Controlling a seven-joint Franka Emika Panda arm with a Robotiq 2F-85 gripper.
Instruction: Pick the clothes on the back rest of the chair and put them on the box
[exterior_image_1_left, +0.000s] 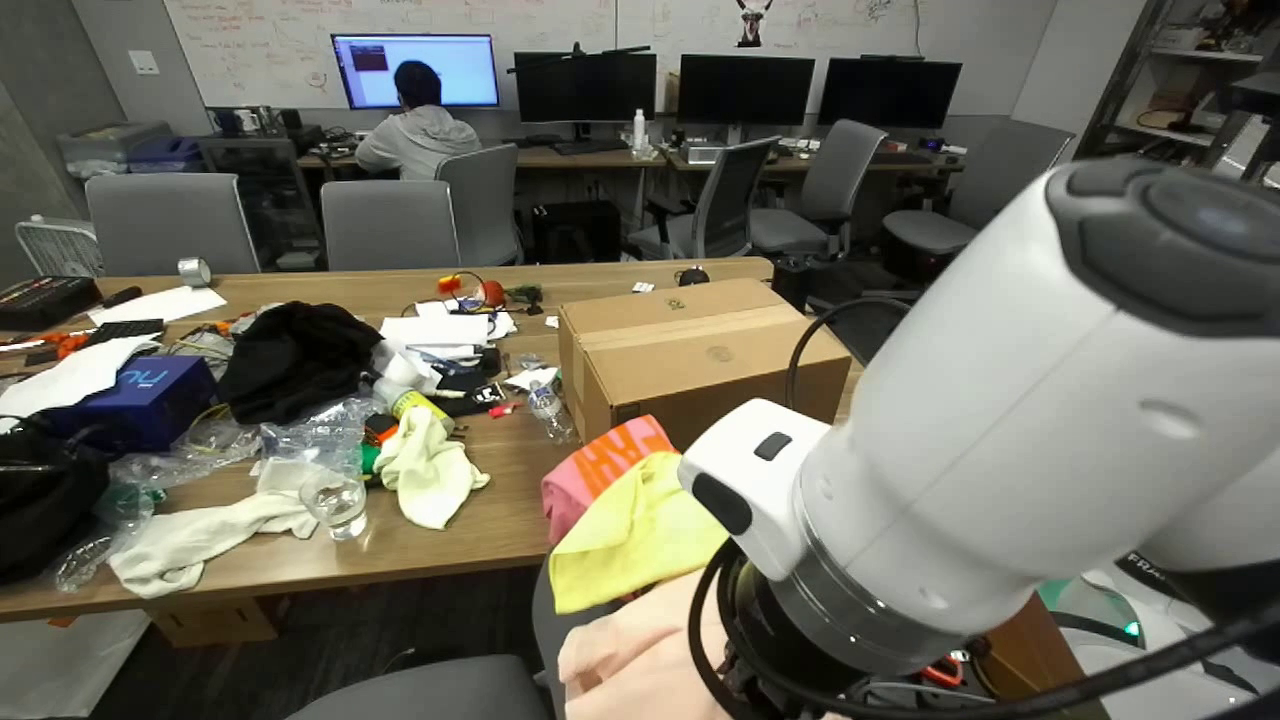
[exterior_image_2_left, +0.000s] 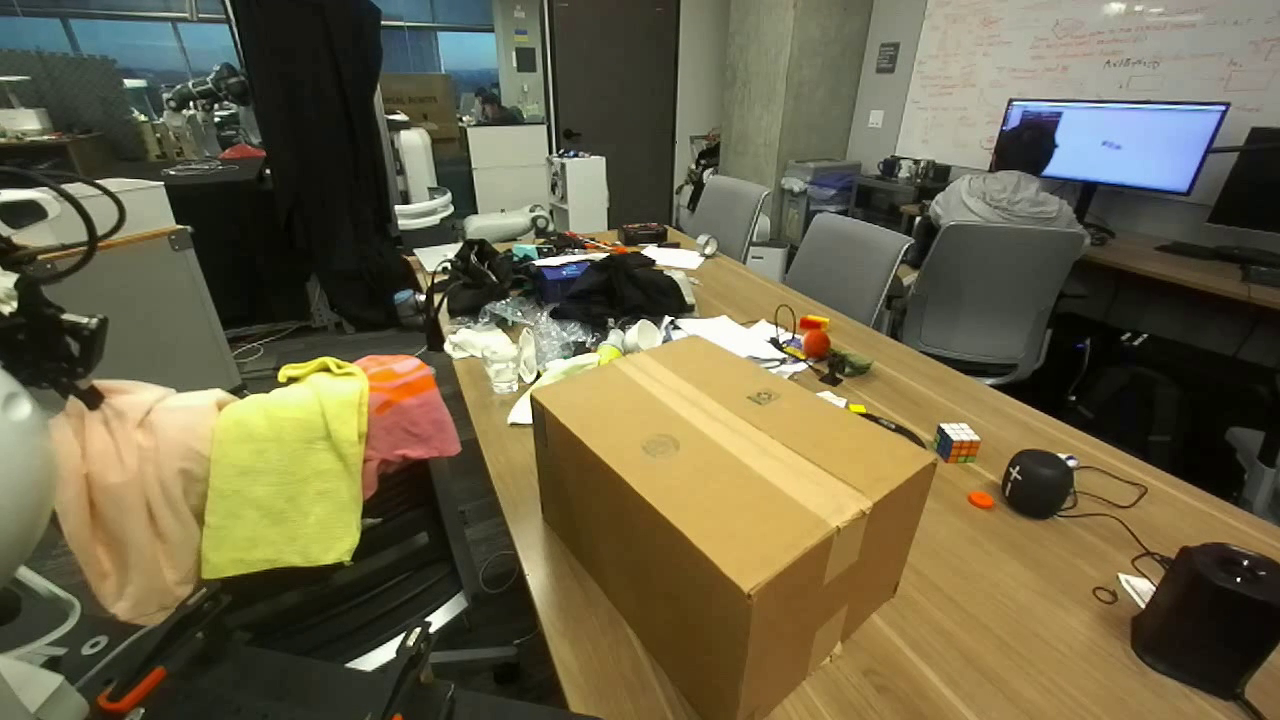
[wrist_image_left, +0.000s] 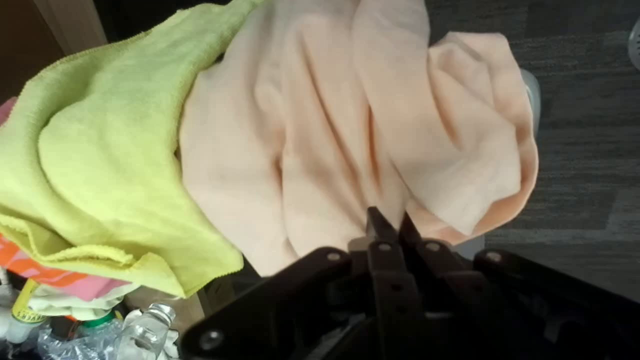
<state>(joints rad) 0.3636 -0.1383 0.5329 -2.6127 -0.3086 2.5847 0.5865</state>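
Tool (wrist_image_left: 389, 216) pinching peach cloth (wrist_image_left: 325, 130); yellow cloth (wrist_image_left: 115, 135) beside.

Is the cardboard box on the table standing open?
No, the cardboard box is closed on top, with tape running along its seam in an exterior view.

The arm (exterior_image_1_left: 960, 430) partly hides the peach cloth (exterior_image_1_left: 632, 648) in an exterior view.
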